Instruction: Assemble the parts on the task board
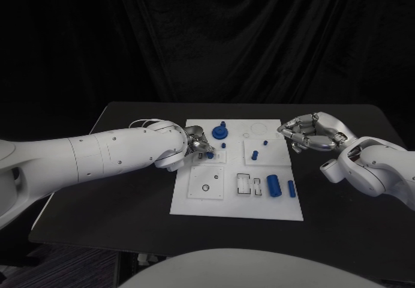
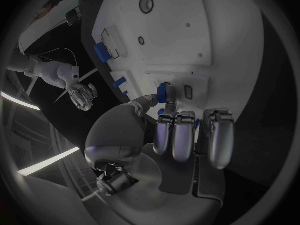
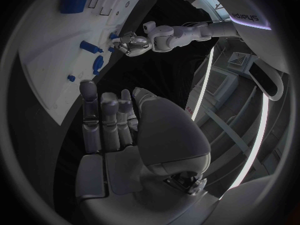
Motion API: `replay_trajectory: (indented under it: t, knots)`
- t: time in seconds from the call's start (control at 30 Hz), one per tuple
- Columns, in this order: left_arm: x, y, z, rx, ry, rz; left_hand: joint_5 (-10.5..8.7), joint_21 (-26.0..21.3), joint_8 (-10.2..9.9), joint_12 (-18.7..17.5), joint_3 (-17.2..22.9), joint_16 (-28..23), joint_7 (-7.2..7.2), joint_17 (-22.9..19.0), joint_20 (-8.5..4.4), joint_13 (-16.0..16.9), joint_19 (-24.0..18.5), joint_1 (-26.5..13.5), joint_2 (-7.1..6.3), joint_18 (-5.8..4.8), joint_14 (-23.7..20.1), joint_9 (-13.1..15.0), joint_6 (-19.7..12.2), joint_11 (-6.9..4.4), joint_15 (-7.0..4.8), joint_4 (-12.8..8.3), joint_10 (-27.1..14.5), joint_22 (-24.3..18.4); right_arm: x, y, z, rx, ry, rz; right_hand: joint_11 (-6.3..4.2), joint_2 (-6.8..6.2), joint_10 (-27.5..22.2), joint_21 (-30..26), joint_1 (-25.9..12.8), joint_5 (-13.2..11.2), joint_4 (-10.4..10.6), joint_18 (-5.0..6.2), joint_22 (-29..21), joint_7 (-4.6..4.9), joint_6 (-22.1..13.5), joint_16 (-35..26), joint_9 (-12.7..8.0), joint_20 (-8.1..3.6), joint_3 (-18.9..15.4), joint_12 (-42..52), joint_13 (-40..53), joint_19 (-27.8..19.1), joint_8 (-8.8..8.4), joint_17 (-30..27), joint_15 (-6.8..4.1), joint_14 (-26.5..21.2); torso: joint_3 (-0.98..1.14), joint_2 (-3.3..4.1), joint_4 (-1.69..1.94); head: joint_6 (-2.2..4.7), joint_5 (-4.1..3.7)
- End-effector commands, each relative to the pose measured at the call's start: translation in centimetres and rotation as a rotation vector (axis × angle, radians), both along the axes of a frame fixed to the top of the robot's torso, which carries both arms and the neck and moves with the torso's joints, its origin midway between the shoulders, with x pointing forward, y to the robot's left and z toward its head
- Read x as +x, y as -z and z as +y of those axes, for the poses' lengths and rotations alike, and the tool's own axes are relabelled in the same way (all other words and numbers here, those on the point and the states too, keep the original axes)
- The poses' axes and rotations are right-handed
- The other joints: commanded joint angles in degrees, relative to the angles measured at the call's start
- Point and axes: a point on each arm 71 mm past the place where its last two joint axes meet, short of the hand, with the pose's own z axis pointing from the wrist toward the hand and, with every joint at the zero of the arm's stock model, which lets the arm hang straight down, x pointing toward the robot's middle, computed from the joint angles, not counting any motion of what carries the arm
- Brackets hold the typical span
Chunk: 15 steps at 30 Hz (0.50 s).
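Task board (image 1: pixel 195 201) between left hand (image 1: pixel 197 144), right hand (image 1: pixel 309 133)

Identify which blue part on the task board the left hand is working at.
The small blue part at the left hand's fingertips, on the task board's left side. The other blue parts, like the large cylinder, lie untouched.

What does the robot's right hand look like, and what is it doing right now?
The right hand is shiny silver metal with darker bands across its fingers, fixed to the end of a white arm. It hovers over the black table just past the right edge of the white task board, near the board's far corner. Its fingers are curled loosely inward. In the right wrist view its palm holds nothing, and it touches no blue part.
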Motion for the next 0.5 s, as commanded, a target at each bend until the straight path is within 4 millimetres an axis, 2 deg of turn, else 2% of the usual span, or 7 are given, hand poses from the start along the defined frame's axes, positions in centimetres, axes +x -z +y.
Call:
replay_trajectory:
  t: [0.03, 0.37, 0.5]
  knots:
    - [-0.05, -0.24, -0.19, -0.036, 0.002, -0.041, 0.26, -0.3, 0.2, 0.2, 1.5, 0.2, -0.97, 15.1, -0.05, 15.1, 0.0, 0.2, 0.28, -0.24, 6.2, 0.1, 1.0, -0.12, -0.16, -1.2, 6.0, 4.9, -0.09, 0.23, -0.04, -0.003, -0.001, 0.019, 0.18, -0.10, -0.4, -0.2, 0.2, 0.1, 0.0, 1.05, -0.1, -0.07, -0.3, -0.4, -0.1, 0.06, 0.4, 0.0, 0.0, -0.5, 0.34, 0.0, -0.07, -0.4, 0.03, 0.06, 0.03, -0.01, -0.04]
    - [-0.17, -0.39, 0.31, -0.048, -0.013, -0.062, 0.45, -0.3, 0.2, 0.2, 1.6, 0.2, -1.00, 15.1, -0.07, 15.1, 0.0, 0.3, 0.26, -0.24, 6.2, 0.2, 1.0, -0.15, -0.18, -1.3, 6.0, 4.8, -0.12, 0.27, -0.13, -0.004, 0.001, 0.022, 0.18, -0.10, -0.4, -0.2, 0.2, 0.1, 0.0, 1.05, -0.1, -0.07, -0.3, -0.4, -0.1, 0.06, 0.4, 0.0, 0.0, -0.5, 0.34, 0.0, -0.07, -0.4, 0.00, 0.12, 0.02, -0.01, -0.12]
    - [-0.16, -0.44, 0.47, -0.051, -0.019, -0.070, 0.45, -0.3, 0.2, 0.2, 1.6, 0.2, -1.00, 15.1, -0.07, 15.1, 0.0, 0.3, 0.26, -0.24, 6.2, 0.2, 1.0, -0.15, -0.18, -1.3, 6.0, 4.8, -0.13, 0.29, -0.09, -0.004, 0.000, 0.023, 0.18, -0.10, -0.4, -0.2, 0.2, 0.1, 0.0, 1.05, -0.1, -0.07, -0.3, -0.4, -0.1, 0.06, 0.4, 0.0, 0.0, -0.5, 0.34, 0.0, -0.07, -0.4, -0.06, 0.11, 0.12, -0.01, -0.22]
